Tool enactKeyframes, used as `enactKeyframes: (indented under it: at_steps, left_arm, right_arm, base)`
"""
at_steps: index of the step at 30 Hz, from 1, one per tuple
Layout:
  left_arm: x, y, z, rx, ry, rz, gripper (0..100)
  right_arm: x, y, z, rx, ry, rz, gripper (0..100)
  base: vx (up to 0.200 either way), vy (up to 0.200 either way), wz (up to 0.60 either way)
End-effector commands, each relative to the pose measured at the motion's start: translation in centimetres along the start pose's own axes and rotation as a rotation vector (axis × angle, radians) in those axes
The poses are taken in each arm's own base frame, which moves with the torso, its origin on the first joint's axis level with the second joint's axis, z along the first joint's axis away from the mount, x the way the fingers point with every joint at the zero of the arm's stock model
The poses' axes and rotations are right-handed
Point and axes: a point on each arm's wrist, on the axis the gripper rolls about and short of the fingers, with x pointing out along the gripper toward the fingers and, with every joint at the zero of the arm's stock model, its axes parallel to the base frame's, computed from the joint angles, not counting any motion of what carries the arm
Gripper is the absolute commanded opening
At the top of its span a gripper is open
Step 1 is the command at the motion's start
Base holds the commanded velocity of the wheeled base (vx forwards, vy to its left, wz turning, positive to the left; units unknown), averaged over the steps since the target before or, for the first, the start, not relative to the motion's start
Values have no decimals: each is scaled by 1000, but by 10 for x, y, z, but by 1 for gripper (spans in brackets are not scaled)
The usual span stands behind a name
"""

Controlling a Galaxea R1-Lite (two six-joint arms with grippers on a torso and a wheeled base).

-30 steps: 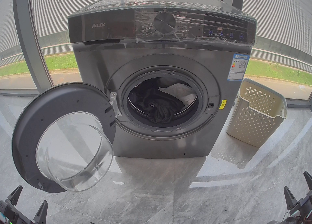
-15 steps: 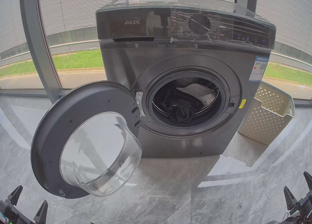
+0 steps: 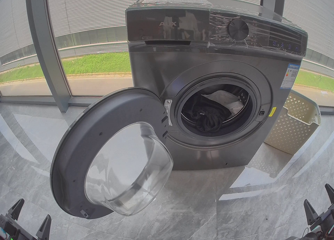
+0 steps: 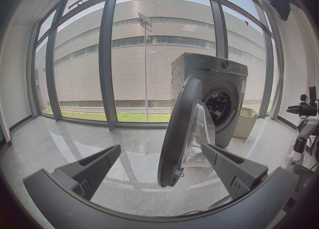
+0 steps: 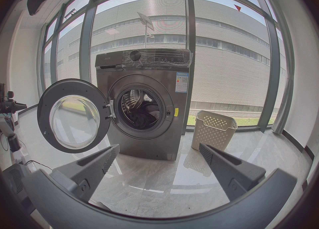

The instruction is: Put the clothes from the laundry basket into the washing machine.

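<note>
My left pincer (image 4: 160, 147) and right pincer (image 5: 159, 146), both spread wide and holding nothing, hang low over the grey marble floor (image 3: 208, 202), well in front of the washing machine (image 3: 153, 66).

Nearer the machine, its round door (image 3: 87, 129) stands wide open on the hinge at the left of the drum mouth and juts out toward my left pincer. In the drum opening (image 3: 217, 106), dark clothes (image 3: 207, 115) are heaped close to the front lip, with a white garment (image 3: 224, 98) behind and above them. The laundry basket (image 3: 295, 126) stands on the floor just beside the machine's right flank. No cloth shows over its rim, though its bottom is hidden from me.

I judge the loading largely done and the step in hand to be a check for leftovers. To do it well, I should:
- approach on the machine's right side, away from the door;
- look down into the basket before reaching;
- keep the right pincer wide until it is over any cloth.

The dark heap near the lip may want a push deeper, so nothing trails across the seal.
</note>
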Motion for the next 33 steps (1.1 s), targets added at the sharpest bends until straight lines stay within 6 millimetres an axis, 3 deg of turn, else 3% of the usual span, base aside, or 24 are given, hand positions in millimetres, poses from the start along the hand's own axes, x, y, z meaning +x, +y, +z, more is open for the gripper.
enactKeyframes:
  at_steps: [1, 31, 32, 33]
  left_arm:
    - [1, 0, -5, 0, 19, 0, 100]
    - [1, 0, -4, 14, 4, -3, 100]
    - [-1, 0, 7, 14, -38, -10, 100]
    - [-5, 0, 46, 50, -155, -44, 100]
  right_arm:
    - [0, 0, 0, 1, 1, 1, 100]
    - [0, 0, 0, 1, -5, 0, 100]
    - [0, 0, 0, 4, -4, 0, 100]
    - [0, 0, 0, 4, -4, 0, 100]
  base:
    - [0, 0, 0]
    - [0, 0, 0]
    - [0, 0, 0]
    - [0, 0, 0]
